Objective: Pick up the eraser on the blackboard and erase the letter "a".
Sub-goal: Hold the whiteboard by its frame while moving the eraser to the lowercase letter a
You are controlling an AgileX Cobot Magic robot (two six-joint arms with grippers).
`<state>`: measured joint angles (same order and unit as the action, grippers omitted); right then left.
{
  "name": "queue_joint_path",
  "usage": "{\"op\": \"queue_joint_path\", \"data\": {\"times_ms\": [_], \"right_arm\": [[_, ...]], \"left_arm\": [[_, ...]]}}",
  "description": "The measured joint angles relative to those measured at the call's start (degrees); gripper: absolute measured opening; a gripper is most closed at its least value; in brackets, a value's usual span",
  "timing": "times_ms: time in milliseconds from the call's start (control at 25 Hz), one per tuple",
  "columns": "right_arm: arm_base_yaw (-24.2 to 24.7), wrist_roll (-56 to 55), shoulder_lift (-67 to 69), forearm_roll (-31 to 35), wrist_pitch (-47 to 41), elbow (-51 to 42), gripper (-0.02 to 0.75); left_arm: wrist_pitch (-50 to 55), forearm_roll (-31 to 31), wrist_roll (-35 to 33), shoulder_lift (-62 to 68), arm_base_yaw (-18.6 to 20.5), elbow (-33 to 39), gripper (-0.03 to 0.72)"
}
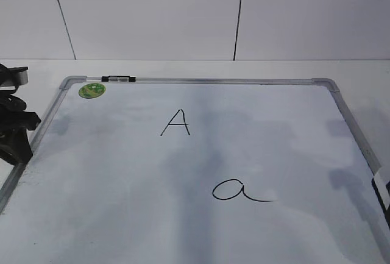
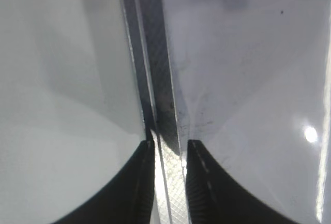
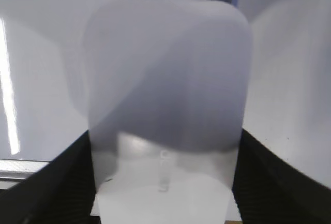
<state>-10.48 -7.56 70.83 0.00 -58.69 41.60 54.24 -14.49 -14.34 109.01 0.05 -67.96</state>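
White eraser [image 3: 165,94] seemingly between right pincer [image 3: 163,182] fingers

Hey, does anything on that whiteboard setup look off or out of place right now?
Mostly tidy. One oddity: the left gripper straddles the silver-grey metal frame of the white dry-erase board, not a task object. The white rounded plastic eraser sits squarely between the right gripper's fingers.

The blackboard [image 1: 122,215] lies flat, a white board in a silver frame with a green sticker in its far-left corner. The letter "a" [image 1: 234,191], thin black cursive, sits right of centre. The eraser [image 3: 165,79], white and round-cornered, stands between dark fingers [image 3: 57,188].
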Motion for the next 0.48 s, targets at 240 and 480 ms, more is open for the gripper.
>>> {"op": "queue_joint_path", "data": {"times_ms": [240, 480], "right_arm": [[0.0, 0.0, 0.0, 0.0, 0.3, 0.0, 0.571], [0.0, 0.0, 0.0, 0.0, 0.4, 0.0, 0.571]], "left_arm": [[0.2, 0.3, 0.0, 0.0, -0.1, -0.1, 0.183], [0.4, 0.6, -0.1, 0.0, -0.1, -0.1, 0.194]]}}
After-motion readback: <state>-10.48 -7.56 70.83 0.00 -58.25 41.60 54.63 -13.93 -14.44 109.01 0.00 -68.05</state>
